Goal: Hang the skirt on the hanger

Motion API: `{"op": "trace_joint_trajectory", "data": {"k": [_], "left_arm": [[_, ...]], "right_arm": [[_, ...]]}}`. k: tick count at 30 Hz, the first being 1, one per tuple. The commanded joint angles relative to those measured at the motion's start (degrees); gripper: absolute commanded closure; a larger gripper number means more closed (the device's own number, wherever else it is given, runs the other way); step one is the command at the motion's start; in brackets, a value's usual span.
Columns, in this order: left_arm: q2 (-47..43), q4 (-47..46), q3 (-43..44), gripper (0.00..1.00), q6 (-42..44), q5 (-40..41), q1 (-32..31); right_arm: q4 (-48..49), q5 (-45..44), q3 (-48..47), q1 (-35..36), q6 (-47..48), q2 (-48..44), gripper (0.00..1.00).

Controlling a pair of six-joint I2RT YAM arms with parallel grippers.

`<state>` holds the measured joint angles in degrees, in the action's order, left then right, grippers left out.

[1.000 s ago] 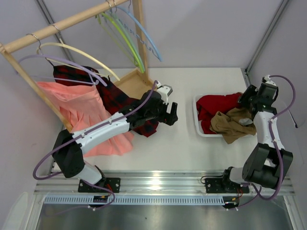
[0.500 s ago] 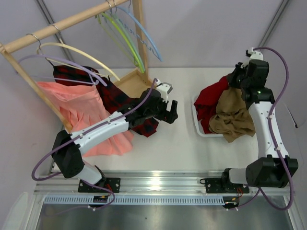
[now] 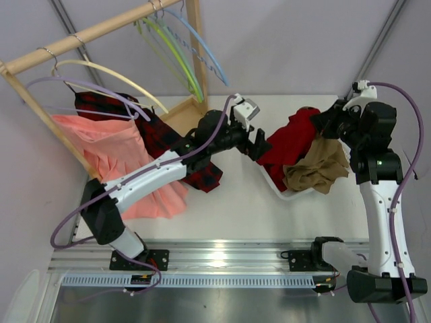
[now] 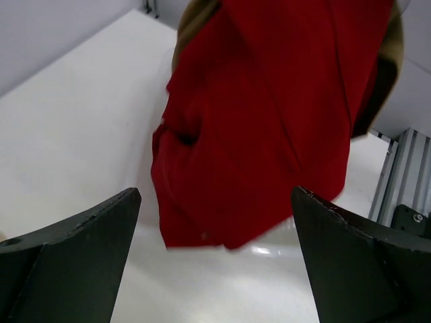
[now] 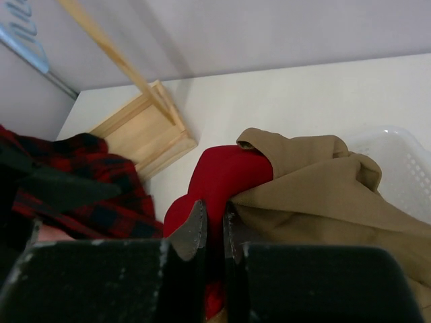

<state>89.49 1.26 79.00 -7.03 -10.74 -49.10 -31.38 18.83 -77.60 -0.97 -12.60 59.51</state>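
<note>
The skirt [image 3: 291, 142] hung above the white basket [image 3: 297, 194] with a tan garment [image 3: 316, 168] draped against it, well apart from the lime-green hanger [image 3: 176, 57] on the wooden rail [image 3: 87, 37]. The right gripper [image 5: 214, 225] was clenched on its red fabric. The left gripper [image 3: 258, 143], jaws spread wide, faced it from just beside.

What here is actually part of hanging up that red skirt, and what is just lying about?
Part of the job: red skirt, gripped in the right hand; green hanger on the rail; open left hand beside the skirt.
Just lying about: tan garment, white basket, plaid skirt, pink skirt, blue hanger, cream hanger.
</note>
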Motion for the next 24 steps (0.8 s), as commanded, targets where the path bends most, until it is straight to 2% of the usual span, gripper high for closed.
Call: {"op": "trace_joint_trajectory", "data": {"k": [1, 6, 9, 11, 14, 15, 16, 17, 18, 19, 21, 22, 24], "left_arm": [[5.66, -9.34, 6.24, 0.01, 5.70, -4.12, -1.87], [12.71, -12.68, 13.44, 0.00, 5.18, -6.56, -2.23], [17.90, -9.71, 18.55, 0.01, 3.96, -8.24, -2.75], [19.66, -8.47, 20.39, 0.04, 3.51, -8.94, -3.10], [20.72, -7.85, 20.58, 0.52, 2.28, -8.78, -3.11], [20.55, -7.59, 20.58, 0.80, 2.11, -7.99, -3.11], [19.85, -6.80, 20.75, 0.95, 2.11, -7.11, -3.11], [19.41, -6.36, 21.19, 1.00, 1.93, -5.62, -3.11], [18.27, -6.01, 21.45, 1.00, 1.49, -2.39, -3.02], [17.74, -4.78, 21.81, 1.00, 1.14, -0.61, -3.02], [16.86, -1.80, 26.26, 1.00, -0.43, 4.73, -2.49], [16.16, 2.91, 27.77, 1.00, -1.05, 5.98, -2.14], [14.84, 5.67, 31.99, 1.00, -2.89, 7.13, -0.47]], "right_arm": [[5.36, 4.46, 1.48, 0.36, -2.16, -3.16, 1.00], [4.83, 5.86, 1.67, 0.27, -2.17, -4.05, 1.00], [4.74, 7.18, 1.14, 0.27, -1.90, -4.31, 1.00], [4.48, 7.54, 0.88, 0.36, -1.90, -4.49, 1.00], [2.56, 5.62, 0.52, 0.27, -1.37, -4.40, 1.00], [1.85, 4.47, 0.52, 0.18, -1.37, -4.40, 1.00], [1.15, 3.07, 0.52, 0.09, -1.90, -4.22, 0.93], [0.45, 0.71, 0.52, -0.52, -2.42, -4.05, 0.87], [-0.95, -0.01, 0.52, -1.04, -3.30, -3.87, 0.80], [-1.66, -0.72, 0.52, -1.66, -3.92, -3.70, 0.65], [-4.12, -2.39, 0.70, -3.85, -4.89, -2.47, 0.49], [-4.92, -2.39, 1.13, -4.82, -5.76, -1.94, 0.37], [-6.41, 0.05, 2.19, -7.88, -6.82, -0.18, 0.31]]}}
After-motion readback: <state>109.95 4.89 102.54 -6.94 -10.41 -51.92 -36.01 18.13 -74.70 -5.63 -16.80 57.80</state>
